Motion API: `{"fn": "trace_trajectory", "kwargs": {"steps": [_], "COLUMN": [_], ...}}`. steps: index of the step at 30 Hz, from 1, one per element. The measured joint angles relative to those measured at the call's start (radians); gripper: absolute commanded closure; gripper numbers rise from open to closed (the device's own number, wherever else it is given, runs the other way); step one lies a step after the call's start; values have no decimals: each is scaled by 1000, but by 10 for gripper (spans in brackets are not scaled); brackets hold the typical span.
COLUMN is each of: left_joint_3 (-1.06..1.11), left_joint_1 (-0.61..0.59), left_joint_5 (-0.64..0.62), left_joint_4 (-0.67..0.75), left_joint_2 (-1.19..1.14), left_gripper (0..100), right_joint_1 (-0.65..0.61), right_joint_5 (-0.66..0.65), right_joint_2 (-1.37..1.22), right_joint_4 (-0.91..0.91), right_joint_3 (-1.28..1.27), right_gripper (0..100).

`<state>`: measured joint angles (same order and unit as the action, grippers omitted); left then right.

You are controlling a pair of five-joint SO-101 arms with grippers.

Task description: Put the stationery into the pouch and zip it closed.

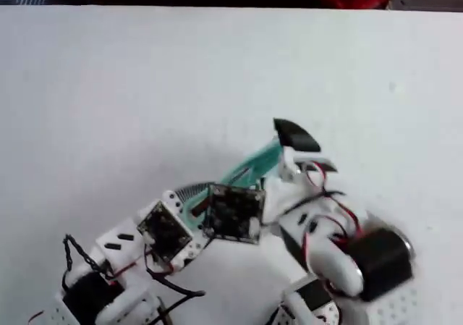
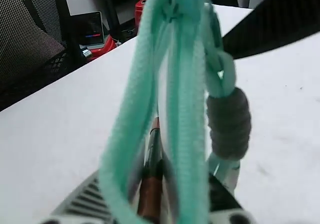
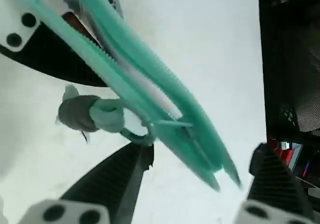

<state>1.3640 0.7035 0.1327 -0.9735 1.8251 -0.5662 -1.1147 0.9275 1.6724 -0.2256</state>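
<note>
Since the pouch is thin teal fabric, it should handle as light and limp; it shows as a flattened strip just right of the middle of the high view, held clear of the white counter between the two arms. The left gripper has its fingers pinched on one end of the pouch, so the cloth stands edge-on before its camera; the right gripper has its black fingers spread wide, one on either side of the other end, not touching it as far as I can tell. Along one long edge runs a ribbed zip, soft-looking and parted; through the gap shows a slim brown-red pen, stiff and smooth, lying lengthwise inside; whether other stationery is in there I cannot tell. A zip pull hangs from a small teal loop beside the zip; it is a stubby grey wrapped cylinder, matte and likely grippy, and it looks the best place to take hold for closing. Because the fabric will buckle if pushed, I judge the zip needs the pouch kept taut from the held end while the pull is drawn along; a pinch on the cloth alone would probably slide or bunch.
</note>
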Motion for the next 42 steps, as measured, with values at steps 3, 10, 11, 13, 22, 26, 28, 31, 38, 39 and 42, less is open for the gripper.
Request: {"fn": "trace_trajectory", "kwargs": {"steps": [3,10,11,13,22,26,28,31,38,39,42], "left_joint_3": [0,0,-2,-18,-307,-373,-374,-371,-342,-342,-344], "left_joint_1": [0,-6,-18,-58,-264,-304,-278,-178,-52,-52,-52], "left_joint_5": [0,-26,-60,-117,-219,-212,-170,-143,-138,-138,-138], "left_joint_4": [0,-3,-8,-20,-258,-293,-281,-216,-21,-2,28], "left_joint_2": [0,-2,-2,-2,-2,-2,-2,-2,-287,-328,-422], "left_gripper": [927,776,774,773,724,724,728,729,749,750,768], "right_joint_1": [-25,-25,-28,-31,75,91,101,91,-8,-8,-17], "right_joint_5": [0,34,57,98,384,442,466,485,486,488,488], "right_joint_2": [18,74,77,89,183,285,331,396,562,582,640], "right_joint_4": [-23,-43,-43,-48,-290,-334,-361,-377,-385,-385,-384], "right_joint_3": [-2,-11,-11,-31,-245,-348,-396,-450,-551,-560,-601], "right_gripper": [933,976,976,976,976,976,976,976,976,976,976]}}
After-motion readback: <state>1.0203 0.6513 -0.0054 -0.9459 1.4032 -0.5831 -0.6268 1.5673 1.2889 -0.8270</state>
